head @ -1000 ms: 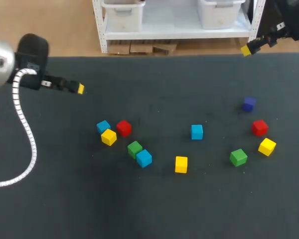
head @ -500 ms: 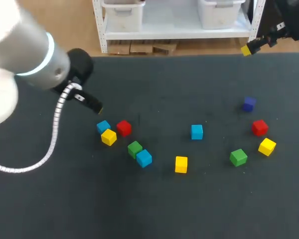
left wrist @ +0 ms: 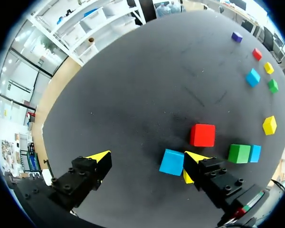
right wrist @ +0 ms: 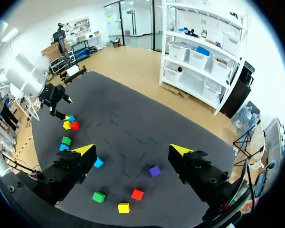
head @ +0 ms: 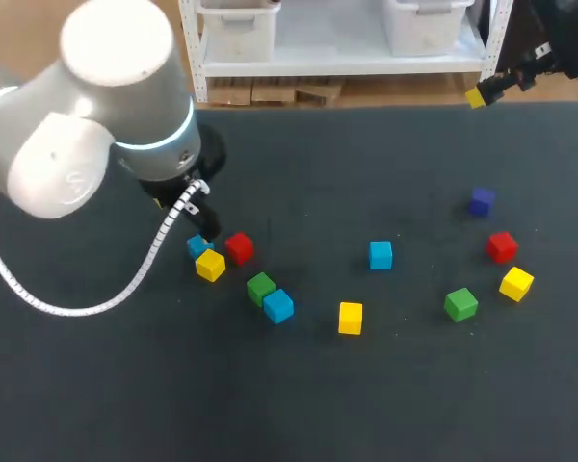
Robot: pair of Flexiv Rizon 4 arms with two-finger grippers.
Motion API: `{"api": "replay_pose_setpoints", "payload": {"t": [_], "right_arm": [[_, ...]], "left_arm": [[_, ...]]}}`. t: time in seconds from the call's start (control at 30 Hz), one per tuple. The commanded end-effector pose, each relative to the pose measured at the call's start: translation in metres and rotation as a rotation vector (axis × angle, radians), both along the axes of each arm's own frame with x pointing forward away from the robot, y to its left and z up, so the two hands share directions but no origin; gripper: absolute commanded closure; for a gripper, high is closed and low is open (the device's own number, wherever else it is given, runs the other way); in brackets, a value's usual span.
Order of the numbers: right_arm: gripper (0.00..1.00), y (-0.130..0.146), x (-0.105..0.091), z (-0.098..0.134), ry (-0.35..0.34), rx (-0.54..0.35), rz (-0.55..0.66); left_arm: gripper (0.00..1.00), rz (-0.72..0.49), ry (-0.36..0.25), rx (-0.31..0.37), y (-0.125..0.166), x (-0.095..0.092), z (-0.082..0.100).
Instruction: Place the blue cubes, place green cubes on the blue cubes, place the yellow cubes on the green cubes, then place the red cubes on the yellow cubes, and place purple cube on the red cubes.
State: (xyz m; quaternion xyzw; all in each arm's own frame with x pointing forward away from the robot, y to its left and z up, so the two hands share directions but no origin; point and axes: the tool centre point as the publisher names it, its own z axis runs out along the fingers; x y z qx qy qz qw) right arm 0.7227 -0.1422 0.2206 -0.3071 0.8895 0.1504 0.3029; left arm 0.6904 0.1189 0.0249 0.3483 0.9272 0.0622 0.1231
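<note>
Now the left gripper (left wrist: 147, 156) hangs low over the table with its fingers spread wide, a blue cube (left wrist: 172, 162) lying between them close beside one fingertip and a red cube (left wrist: 202, 135) just ahead, while the right gripper (right wrist: 132, 149), likewise spread, hangs high above the purple cube (right wrist: 155, 171).

The table (head: 299, 404) has a dark, matte top with faint scuff marks, under soft, even light.

The left arm (head: 96, 125) is rounded silver-grey with a pale blue ring (head: 173, 142) and a white coiled cable (head: 157, 245). The left gripper (left wrist: 147, 156) and right gripper (right wrist: 131, 150) have black, screw-studded fingers (left wrist: 83, 175) with yellow wedge tips.
</note>
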Motion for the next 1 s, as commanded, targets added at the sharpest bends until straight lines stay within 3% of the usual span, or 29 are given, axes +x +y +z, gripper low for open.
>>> {"api": "replay_pose_setpoints", "payload": {"t": [0.03, 0.67, 1.0], "right_arm": [[0.00, 0.000, -0.001, 0.000, -0.002, -0.001, -0.002], [0.00, 0.000, -0.001, 0.000, -0.002, -0.001, -0.002], [0.00, 0.000, -0.001, 0.000, -0.002, -0.001, -0.002]], "left_arm": [[0.00, -0.002, 0.034, 0.017, -0.001, 0.007, -0.006], [0.00, -0.039, 0.063, 0.059, 0.010, 0.006, -0.019], [0.00, -0.067, 0.057, 0.064, 0.005, -0.002, -0.007]]}}
